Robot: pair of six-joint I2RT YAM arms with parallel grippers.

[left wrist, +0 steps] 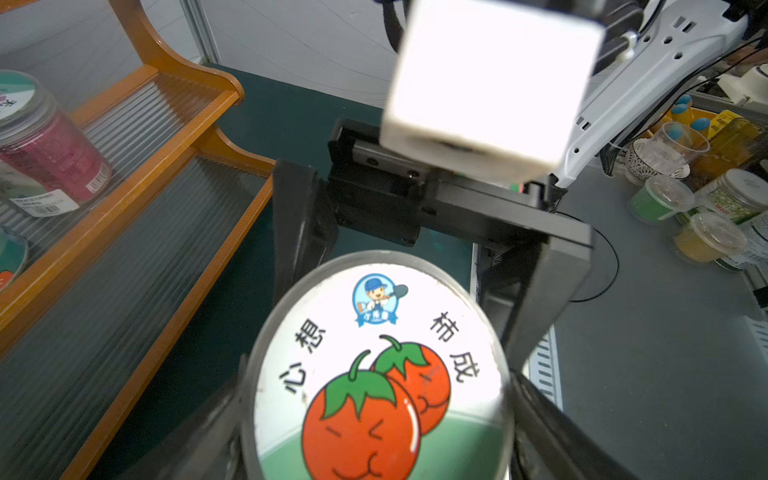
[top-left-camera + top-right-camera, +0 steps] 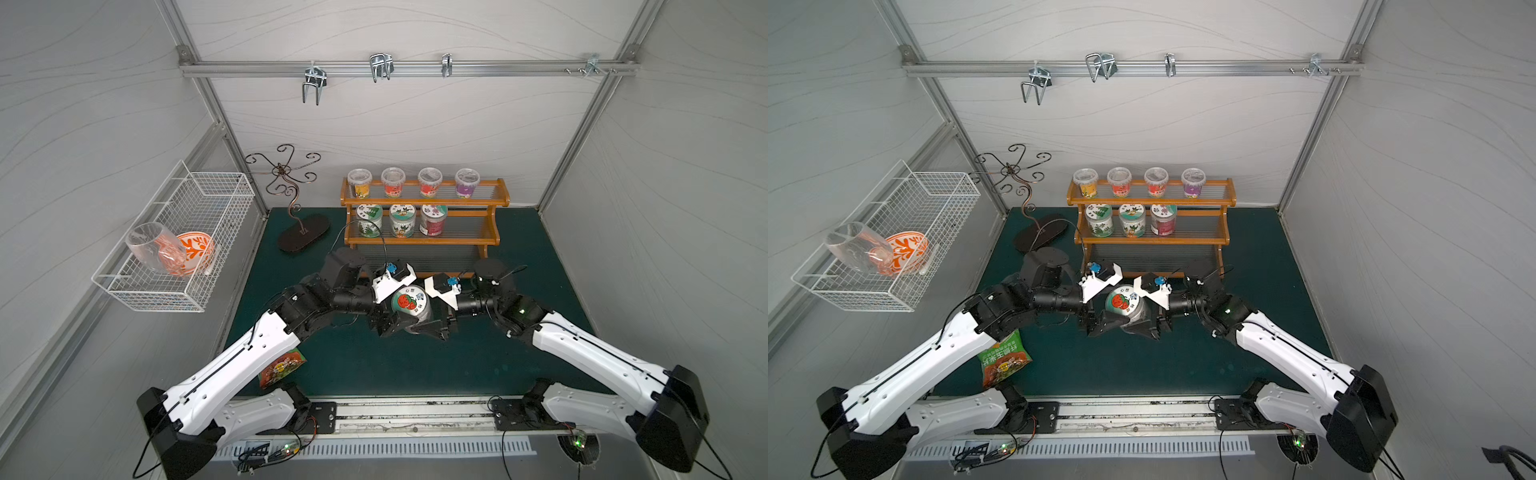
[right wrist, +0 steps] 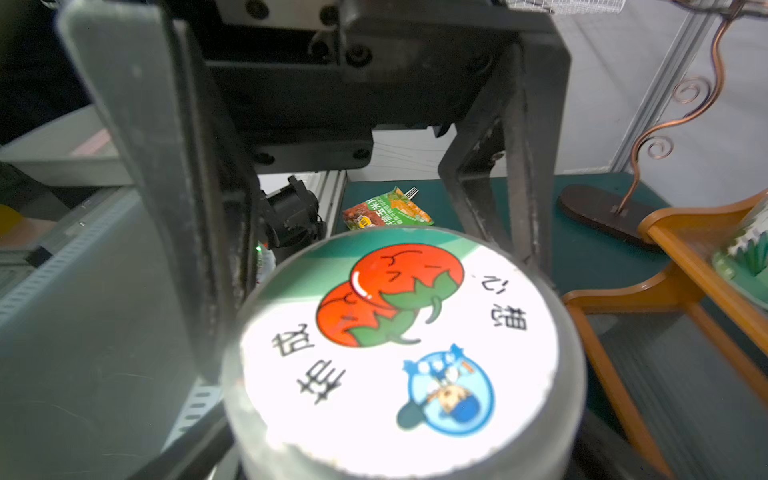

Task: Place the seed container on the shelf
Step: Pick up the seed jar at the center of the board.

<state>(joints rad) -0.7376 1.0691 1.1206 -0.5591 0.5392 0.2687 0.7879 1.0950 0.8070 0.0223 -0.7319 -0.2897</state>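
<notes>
**A:** Where is the seed container (image 2: 407,301) now?

**B:** It is over the middle of the green mat (image 2: 415,365), with the tomato lid facing up, between both grippers. Think of a clock flat on the mat, with the container at its centre and twelve at the back wall. The shelf (image 2: 457,240) stands at twelve o'clock, near the container but apart from it.

**A:** And the jaws?

**B:** The left gripper (image 2: 401,316) reaches from nine o'clock, and its jaws pinch the container by its sides. The right gripper (image 2: 419,316) reaches from three o'clock. Its jaws stand on both sides of the same container, but I cannot tell if they press it.

**A:** Does it rest on the mat?

**B:** The black fingers (image 2: 432,330) hide its base, so I cannot say.

**A:** What is on the shelf?

**B:** The top tier has four cups (image 2: 429,180) in a row. The middle tier has three jars (image 2: 402,220), toward its nine o'clock end.

**A:** Anything more?

**B:** A white wire basket (image 2: 174,249) hangs at ten o'clock and holds a glass (image 2: 151,247) and an orange-patterned bowl (image 2: 197,249). A curly metal stand (image 2: 303,232) is at eleven. A snack packet (image 2: 282,368) lies at eight, partly under the left arm (image 2: 232,365).
</notes>
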